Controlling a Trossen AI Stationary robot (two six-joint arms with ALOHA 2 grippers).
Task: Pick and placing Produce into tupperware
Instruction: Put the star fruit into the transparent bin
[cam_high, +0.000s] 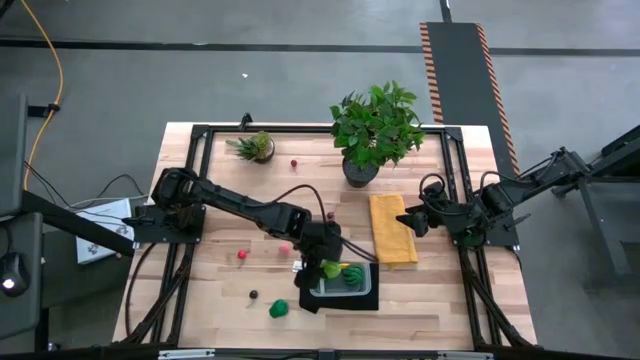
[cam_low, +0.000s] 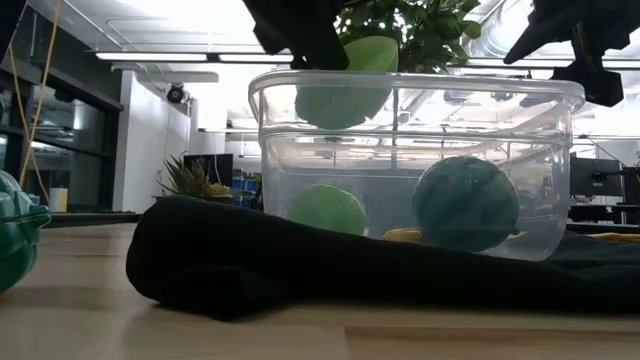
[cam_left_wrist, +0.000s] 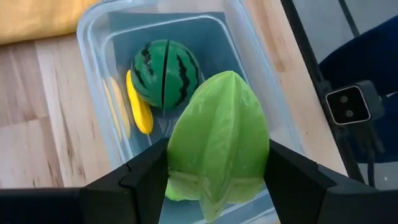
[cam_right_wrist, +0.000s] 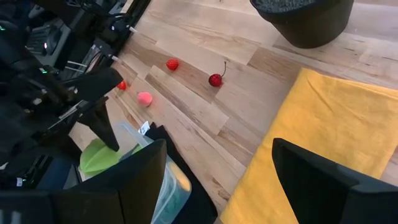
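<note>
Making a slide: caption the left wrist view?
Left gripper holding a ridged light-green fruit over the clear plastic tupperware containing toy watermelon and banana.

Around one clear tupperware (cam_high: 349, 281) sit two potted plants (cam_high: 376, 128) and one yellow cloth (cam_high: 392, 229). Inside it are three toy foods: one watermelon (cam_left_wrist: 165, 73), one banana (cam_left_wrist: 139, 110), one green ball (cam_low: 328, 210). Six small pieces (cam_high: 279, 309) lie outside it.
</note>
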